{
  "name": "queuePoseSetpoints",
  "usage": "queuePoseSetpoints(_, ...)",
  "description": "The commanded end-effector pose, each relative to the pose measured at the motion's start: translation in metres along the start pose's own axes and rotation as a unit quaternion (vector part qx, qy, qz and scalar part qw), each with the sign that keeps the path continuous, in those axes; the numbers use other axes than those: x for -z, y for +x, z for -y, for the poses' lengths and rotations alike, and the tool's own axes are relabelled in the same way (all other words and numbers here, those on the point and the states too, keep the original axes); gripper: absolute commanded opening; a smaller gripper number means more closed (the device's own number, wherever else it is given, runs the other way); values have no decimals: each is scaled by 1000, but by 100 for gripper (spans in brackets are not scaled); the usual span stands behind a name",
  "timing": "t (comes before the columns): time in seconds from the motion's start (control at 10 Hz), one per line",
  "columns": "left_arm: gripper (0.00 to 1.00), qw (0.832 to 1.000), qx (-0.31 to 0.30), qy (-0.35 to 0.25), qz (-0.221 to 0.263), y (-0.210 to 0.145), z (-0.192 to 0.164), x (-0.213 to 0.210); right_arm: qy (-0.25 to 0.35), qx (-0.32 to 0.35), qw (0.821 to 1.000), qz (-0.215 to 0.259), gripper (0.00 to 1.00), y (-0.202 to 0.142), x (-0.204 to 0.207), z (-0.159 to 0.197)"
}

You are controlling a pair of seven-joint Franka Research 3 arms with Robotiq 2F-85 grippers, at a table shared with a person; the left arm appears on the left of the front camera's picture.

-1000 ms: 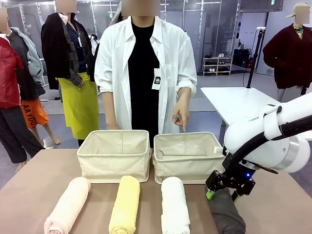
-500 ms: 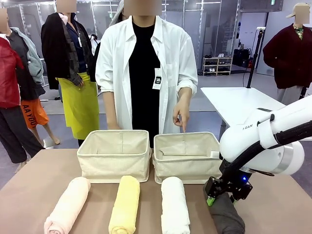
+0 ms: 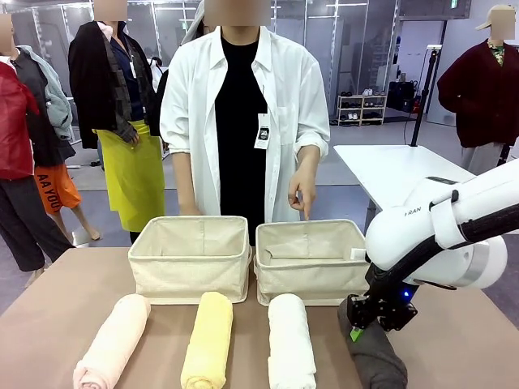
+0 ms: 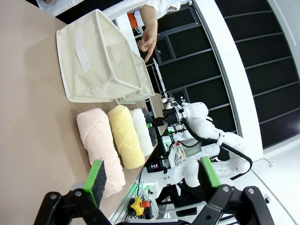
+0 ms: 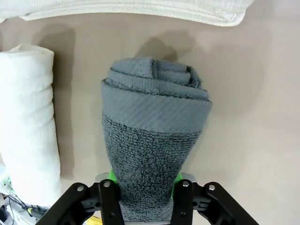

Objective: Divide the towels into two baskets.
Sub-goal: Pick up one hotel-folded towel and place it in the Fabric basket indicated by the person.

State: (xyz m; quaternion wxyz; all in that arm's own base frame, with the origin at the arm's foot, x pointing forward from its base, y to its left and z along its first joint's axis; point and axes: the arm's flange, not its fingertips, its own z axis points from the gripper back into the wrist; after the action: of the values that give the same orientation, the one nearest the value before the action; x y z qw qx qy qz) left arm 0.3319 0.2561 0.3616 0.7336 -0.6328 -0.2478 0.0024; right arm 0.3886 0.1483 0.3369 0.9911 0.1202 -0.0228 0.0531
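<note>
My right gripper (image 5: 146, 187) is clamped on the grey towel (image 5: 154, 140), 1 green pad on each side of the roll, squeezing the terry in a bit. Gripping across the roll makes sense to me: it should come up as 1 bundle instead of unrolling. It's lying on the table (image 3: 49, 324) for now, at the right end of the row.

Next to it are the white towel (image 3: 290, 340), the yellow towel (image 3: 208, 340) and the pink towel (image 3: 113, 340), all 4 lined up side by side with their ends facing the baskets, so each is a short, straight carry. My left gripper (image 4: 152, 176) is held sideways off to the left of the row with its jaws wide and nothing in them, I guess ready for that side.

Just behind the row sit the left basket (image 3: 190, 279) and the right basket (image 3: 312, 279), close together, both without towels. The person's hand (image 3: 302, 190) points down over the right one, which I take as where the grey one goes.
</note>
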Motion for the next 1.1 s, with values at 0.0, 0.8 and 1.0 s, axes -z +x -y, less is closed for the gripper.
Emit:
queuePoseSetpoints(0.0,100,1000,1,0,1,0,1,-2,-15,-26,999,26,28,-19,-40,-7)
queuePoseSetpoints(0.8,100,1000,1,0,1,0,1,-2,-59,-515,855,23,28,20,-175,-79)
queuePoseSetpoints(1.0,100,1000,1,0,1,0,1,-2,-116,-581,805,25,28,18,-168,-101)
